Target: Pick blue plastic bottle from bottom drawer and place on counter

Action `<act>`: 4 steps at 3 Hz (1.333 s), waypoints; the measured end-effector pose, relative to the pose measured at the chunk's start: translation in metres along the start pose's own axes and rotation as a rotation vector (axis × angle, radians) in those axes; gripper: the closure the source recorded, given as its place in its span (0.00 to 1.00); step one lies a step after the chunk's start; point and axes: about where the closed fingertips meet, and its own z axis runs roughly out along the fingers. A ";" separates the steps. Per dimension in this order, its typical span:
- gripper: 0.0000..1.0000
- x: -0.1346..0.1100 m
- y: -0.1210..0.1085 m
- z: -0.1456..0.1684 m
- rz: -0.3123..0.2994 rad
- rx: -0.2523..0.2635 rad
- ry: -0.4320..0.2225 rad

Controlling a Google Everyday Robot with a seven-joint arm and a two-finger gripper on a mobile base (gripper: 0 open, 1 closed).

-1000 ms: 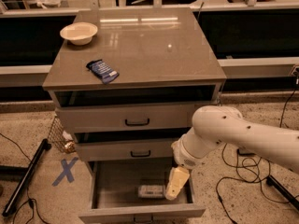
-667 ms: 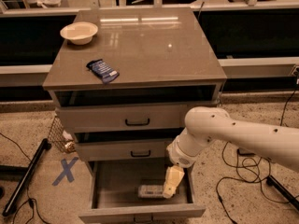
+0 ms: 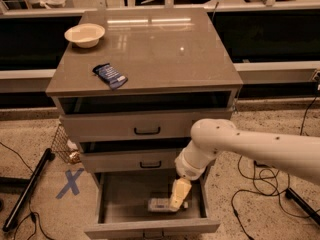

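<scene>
The gripper (image 3: 178, 198) hangs inside the open bottom drawer (image 3: 150, 228), its pale tip down over the right end of the blue plastic bottle (image 3: 158, 204). Whether it is spread or closed on the bottle cannot be told. The bottle lies on its side on the drawer floor, near the front and right of centre, and is the only thing in the drawer. The white arm (image 3: 240, 146) reaches in from the right, crossing the middle drawer (image 3: 125, 160). Above that sits the top drawer (image 3: 110, 126). Both have black handles.

On the glossy counter (image 3: 165, 49) a dark blue snack packet (image 3: 110, 75) lies near the front left and a pale bowl (image 3: 84, 34) stands at the back left. On the speckled floor are a blue tape cross (image 3: 70, 182), a wire basket (image 3: 63, 144) beside the cabinet, a black pole (image 3: 27, 189) and loose cables (image 3: 255, 181).
</scene>
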 end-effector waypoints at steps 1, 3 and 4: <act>0.00 0.008 -0.022 0.081 0.007 0.003 -0.005; 0.00 0.003 -0.047 0.141 -0.147 0.159 -0.071; 0.00 0.017 -0.059 0.153 -0.137 0.195 -0.029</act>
